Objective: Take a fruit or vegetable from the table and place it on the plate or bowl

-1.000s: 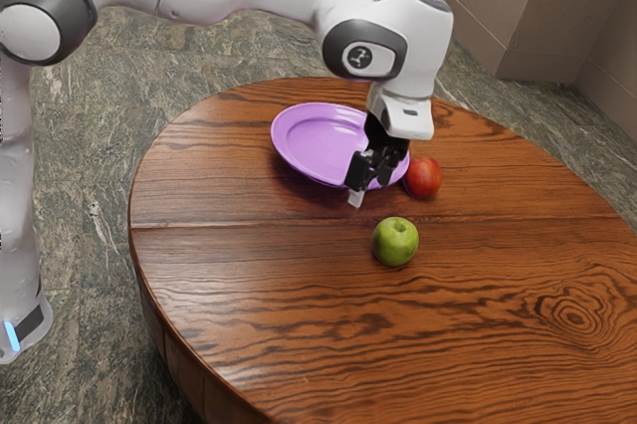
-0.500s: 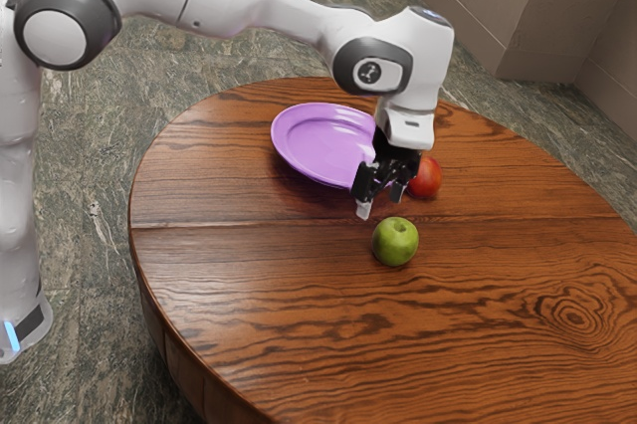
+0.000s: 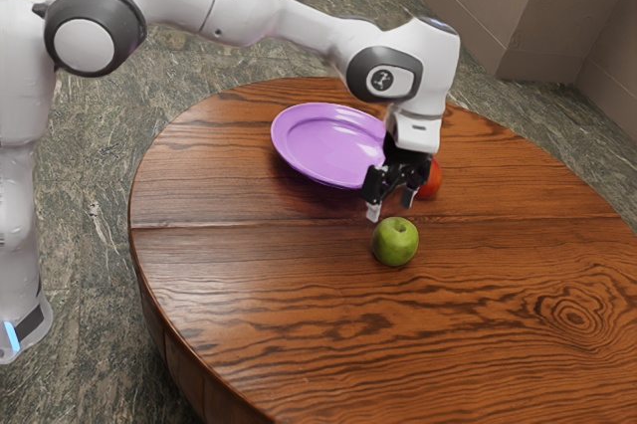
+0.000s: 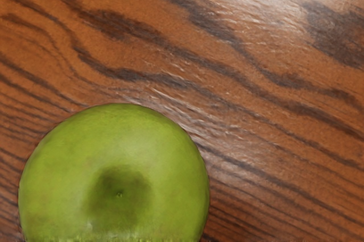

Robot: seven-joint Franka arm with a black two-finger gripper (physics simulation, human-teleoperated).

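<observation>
My claw (image 3: 390,201) hangs with its fingers (image 3: 372,207) spread apart and pointing down at the wood, gripping no fruit. Closest to it is the green apple (image 3: 395,241), which sits upright on the table (image 3: 299,324) just beside the fingertips, on the side nearer the exterior camera, and I see no contact between the two. From the wrist camera that same green apple (image 4: 114,176) lies almost under my hand, its dimpled top turned up toward the lens, with bare grained table (image 4: 267,66) beyond it.

Just behind the claw is the red apple (image 3: 430,177). The fingers and wrist cover part of it, so I cannot tell whether it touches them.

On the claw's other side, toward the exterior view's left, lies the purple plate (image 3: 328,143). Its near rim runs right up to the claw, and its dish is tilted a little toward the camera. Both apples are on the wood, off the plate.

Further out, the white arm (image 3: 249,6) reaches in from the exterior view's upper left and bends down over the plate to the claw. Beyond the round table is a mottled stone floor (image 3: 109,135) and, farthest off, a beige wall (image 3: 518,6) at the exterior view's upper right.
</observation>
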